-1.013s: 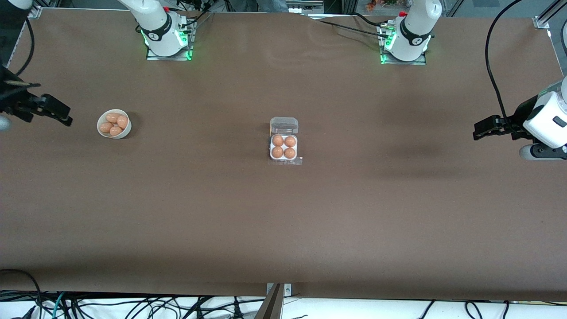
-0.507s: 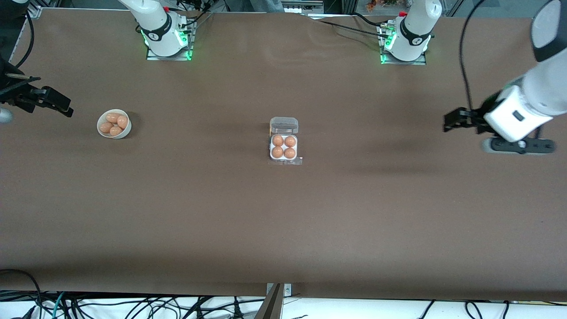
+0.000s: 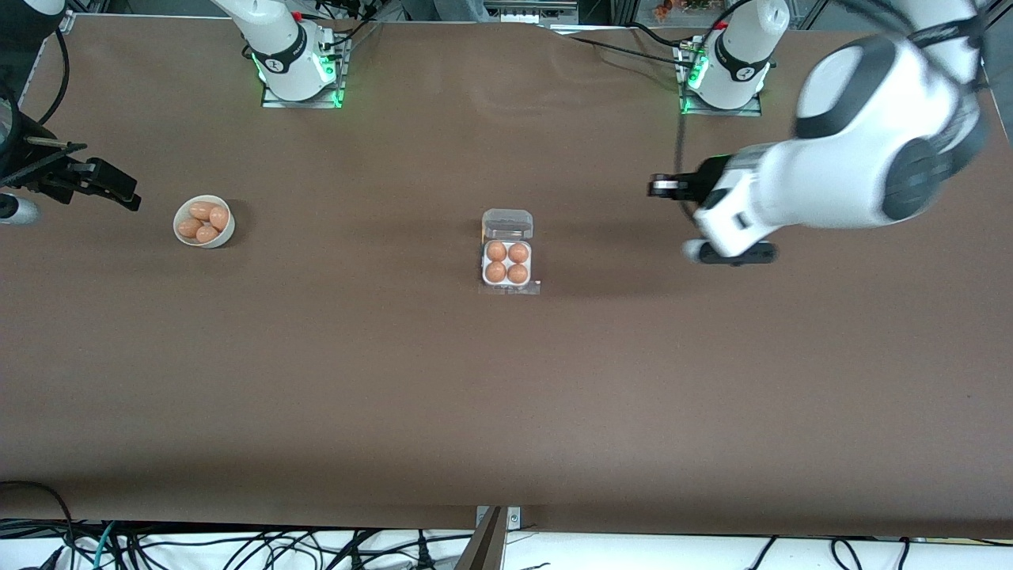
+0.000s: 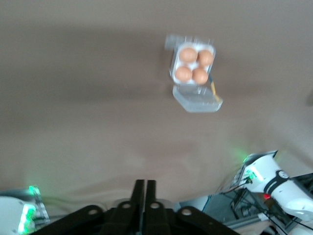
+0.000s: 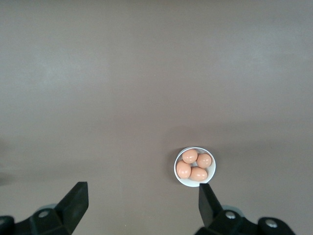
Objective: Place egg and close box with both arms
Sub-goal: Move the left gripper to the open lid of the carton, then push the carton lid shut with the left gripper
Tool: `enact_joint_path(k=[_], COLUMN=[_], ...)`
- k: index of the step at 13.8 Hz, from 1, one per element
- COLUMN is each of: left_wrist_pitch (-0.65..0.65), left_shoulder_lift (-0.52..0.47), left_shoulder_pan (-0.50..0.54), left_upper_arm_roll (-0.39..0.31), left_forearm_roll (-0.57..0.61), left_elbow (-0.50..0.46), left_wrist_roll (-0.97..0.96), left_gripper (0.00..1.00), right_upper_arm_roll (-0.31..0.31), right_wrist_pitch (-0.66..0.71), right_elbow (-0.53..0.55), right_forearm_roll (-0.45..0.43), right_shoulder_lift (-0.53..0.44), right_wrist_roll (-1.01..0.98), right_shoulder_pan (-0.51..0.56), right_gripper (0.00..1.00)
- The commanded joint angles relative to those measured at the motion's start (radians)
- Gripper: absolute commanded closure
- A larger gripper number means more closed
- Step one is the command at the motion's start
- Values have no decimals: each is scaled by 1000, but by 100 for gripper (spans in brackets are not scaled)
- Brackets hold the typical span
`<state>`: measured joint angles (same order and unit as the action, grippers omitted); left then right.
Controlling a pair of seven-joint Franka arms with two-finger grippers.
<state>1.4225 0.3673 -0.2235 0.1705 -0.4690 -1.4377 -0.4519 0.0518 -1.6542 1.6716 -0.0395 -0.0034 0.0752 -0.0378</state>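
A: Box (image 3: 506,252) sits mid-desk (image 3: 506,380), lid (image 3: 507,224) flipped open and lying flat on the side toward the arm bases.

B: Four brown eggs (image 3: 506,262) in the tray, one per cell. Every cell is filled.

A: Left hand (image 3: 661,187) hangs over bare desk, toward the left arm's end from the box. Nothing in it.

B: Its wrist view agrees: the two fingers (image 4: 145,205) are pressed flat together, holding nothing. The box (image 4: 192,64) shows well apart from them, with the lid (image 4: 197,99) splayed out beside the tray.

A: Right hand (image 3: 107,186) is out at the right arm's end, near the desk edge, up in the air.

B: Fingers (image 5: 76,203) spread wide there, with only desk between them.

A: And the bowl (image 3: 204,222)?

B: White, round, just beside that right hand, toward the box from it. More brown eggs (image 3: 204,222) heaped inside; the right wrist view shows four of them in the bowl (image 5: 195,167).

A: Bowl and box are well apart, roughly level with each other across the desk.
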Motion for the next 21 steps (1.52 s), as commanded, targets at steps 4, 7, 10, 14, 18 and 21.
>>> enact_joint_path(k=[4,7,10,14,18,21], left_wrist_pitch=[56,91,139,239,292,300], left_shoulder_lift=[203,261,314,352,384,387], left_shoulder_pan=[-166,-224,-275,-312,-349,-349], left_upper_arm_roll=[-8,-9,-9,-9,-16,-22], left_forearm_roll=[-88,-94,-91,-91,-74,-63], left_elbow=[34,33,33,31,31,33], left_wrist_roll=[-56,-57,-59,-106,-114,-113], left_gripper=[100,99,99,99,99,99], right_upper_arm_roll=[-15,-15,-15,-15,-15,-15], right_wrist_pitch=[-6,-6,-6,-4,-6,-4], right_elbow=[8,8,8,8,8,8], right_forearm_roll=[-2,-2,0,0,0,0], right_shoulder_lift=[-10,-10,-9,-9,-9,-9], right_wrist_roll=[-5,-6,-6,-6,-6,-6], right_shoulder_pan=[16,16,16,16,16,16], right_gripper=[0,0,0,0,0,0])
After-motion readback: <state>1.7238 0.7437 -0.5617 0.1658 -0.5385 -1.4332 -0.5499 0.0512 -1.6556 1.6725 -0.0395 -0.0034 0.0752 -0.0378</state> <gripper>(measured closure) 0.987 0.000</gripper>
